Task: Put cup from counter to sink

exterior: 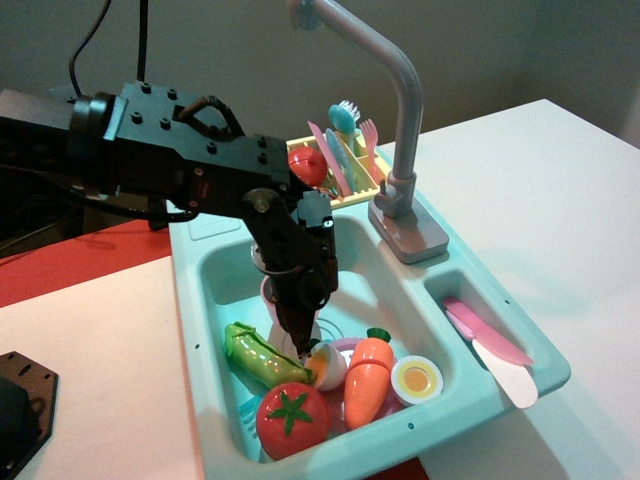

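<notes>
My gripper (301,338) is lowered deep into the teal sink (225,268), near its middle over the drain pattern. It is shut on the light pink cup (268,296). The cup is mostly hidden behind the black fingers; only its pale edge shows to their left and just below the tips. The cup hangs close to the sink floor, right next to the egg half (326,364) and the green pea pod (260,358). The teal counter ledge (188,300) runs along the sink's left side, partly covered by my arm.
The sink's front half holds a tomato (292,420), a carrot (367,378) and another egg half (417,379). The grey faucet (400,130) stands at the right rear. A yellow dish rack (345,170) sits behind. The side compartment holds a pink knife (486,335).
</notes>
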Robot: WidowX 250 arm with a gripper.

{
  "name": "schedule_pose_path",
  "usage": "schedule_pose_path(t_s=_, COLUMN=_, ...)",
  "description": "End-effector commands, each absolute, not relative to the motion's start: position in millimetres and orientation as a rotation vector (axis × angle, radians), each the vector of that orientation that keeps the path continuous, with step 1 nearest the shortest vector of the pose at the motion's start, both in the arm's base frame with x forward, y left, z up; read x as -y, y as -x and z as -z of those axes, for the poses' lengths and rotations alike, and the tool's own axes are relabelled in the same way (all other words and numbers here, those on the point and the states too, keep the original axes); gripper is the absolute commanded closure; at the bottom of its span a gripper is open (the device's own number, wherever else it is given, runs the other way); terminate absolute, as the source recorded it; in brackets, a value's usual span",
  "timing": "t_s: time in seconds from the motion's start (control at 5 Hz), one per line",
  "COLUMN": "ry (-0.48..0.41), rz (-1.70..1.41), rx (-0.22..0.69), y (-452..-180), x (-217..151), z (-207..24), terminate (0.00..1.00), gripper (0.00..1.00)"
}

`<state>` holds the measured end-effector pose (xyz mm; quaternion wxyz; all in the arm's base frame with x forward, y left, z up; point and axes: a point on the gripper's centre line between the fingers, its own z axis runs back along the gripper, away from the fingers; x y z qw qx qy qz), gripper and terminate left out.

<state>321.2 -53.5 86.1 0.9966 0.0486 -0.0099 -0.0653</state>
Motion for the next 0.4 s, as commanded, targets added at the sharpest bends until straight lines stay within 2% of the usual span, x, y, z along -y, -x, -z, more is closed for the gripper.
schedule_pose_path(t_s=0.0, ry=-0.067, rz=0.083, rx=0.050, y=-322, x=48, z=-108, terminate=0.00, gripper=0.00)
schedule_pose_path(t_s=0.2, ry=-0.081, rz=0.071, rx=0.066, y=-314, x=39, z=-125, terminate=1.00, gripper=0.00)
